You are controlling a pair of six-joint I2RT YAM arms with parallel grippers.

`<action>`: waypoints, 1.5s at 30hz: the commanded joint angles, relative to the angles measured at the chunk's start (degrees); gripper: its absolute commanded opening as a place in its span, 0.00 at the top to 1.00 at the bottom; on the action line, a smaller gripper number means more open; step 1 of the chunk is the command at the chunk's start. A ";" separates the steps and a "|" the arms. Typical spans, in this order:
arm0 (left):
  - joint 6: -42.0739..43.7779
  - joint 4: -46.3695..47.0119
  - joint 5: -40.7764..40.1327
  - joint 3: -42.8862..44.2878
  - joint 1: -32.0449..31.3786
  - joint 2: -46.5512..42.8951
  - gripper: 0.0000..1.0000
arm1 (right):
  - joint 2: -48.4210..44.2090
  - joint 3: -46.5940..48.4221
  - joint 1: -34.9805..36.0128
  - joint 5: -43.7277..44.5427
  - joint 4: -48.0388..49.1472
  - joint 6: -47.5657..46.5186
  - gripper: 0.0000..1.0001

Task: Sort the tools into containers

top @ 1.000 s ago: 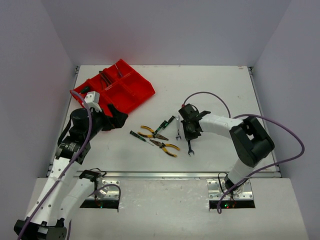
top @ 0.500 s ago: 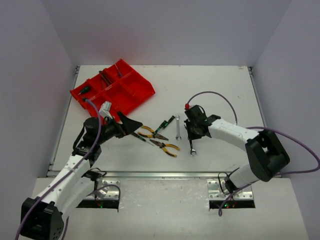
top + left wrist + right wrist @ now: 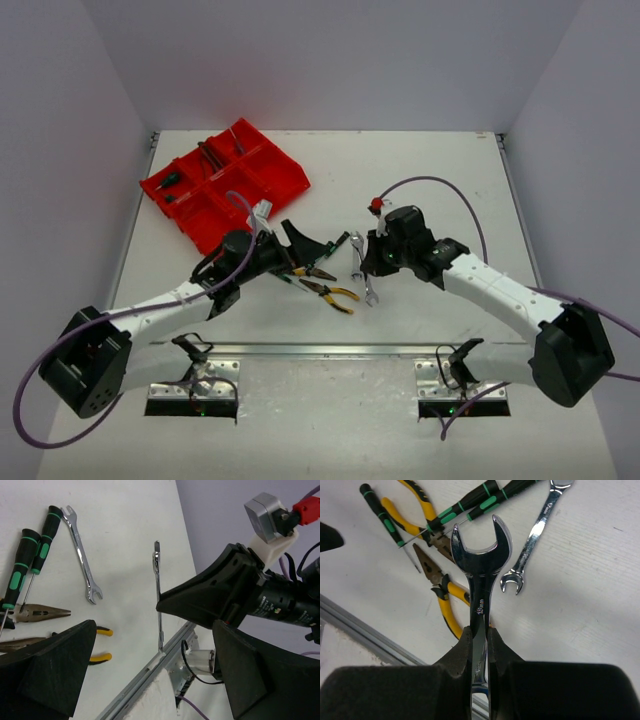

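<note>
My right gripper (image 3: 480,630) is shut on a big silver wrench (image 3: 480,580) and holds it above the table, open end forward; the top view shows the gripper (image 3: 373,266) and the wrench (image 3: 368,288). A small wrench (image 3: 535,535), two yellow-handled pliers (image 3: 447,610) and green-black screwdrivers (image 3: 470,505) lie below it. My left gripper (image 3: 305,252) is wide open and empty over the pliers (image 3: 335,292) and screwdrivers; the left wrist view shows its fingers (image 3: 50,670) and the held wrench (image 3: 159,605). The red tray (image 3: 270,185) stands at the far left.
The tray holds a screwdriver (image 3: 170,181) and other tools (image 3: 210,155) in its far compartments. The two grippers are close together at mid-table. A metal rail (image 3: 330,349) runs along the table's near edge. Walls close in the table on the left, back and right.
My left arm has swung from beside the tray to the right, over the pliers and screwdrivers. My right gripper has moved a little left with the big wrench.
</note>
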 commanded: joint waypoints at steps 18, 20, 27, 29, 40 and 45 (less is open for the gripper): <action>-0.74 11.77 -2.05 19.32 -11.53 22.06 0.70 | -8.23 2.69 0.77 -11.25 6.16 0.91 1.00; -0.81 11.12 -1.75 19.92 -11.84 23.15 0.93 | -8.46 3.01 0.70 -10.66 5.93 0.91 1.00; 1.46 3.08 -5.80 22.66 -11.77 22.78 1.00 | -9.26 3.12 0.71 -9.08 6.52 0.76 1.00; 4.03 -0.25 -9.63 24.72 -11.58 21.43 1.00 | -9.79 2.61 0.70 -7.71 6.45 0.56 0.93; 14.32 -29.88 -35.40 46.67 6.90 25.91 1.00 | -21.12 -0.69 0.70 9.11 -5.47 1.04 0.01; 25.05 -24.44 -35.37 57.82 16.15 35.93 1.00 | -25.07 -3.85 0.70 6.74 -6.39 1.21 0.01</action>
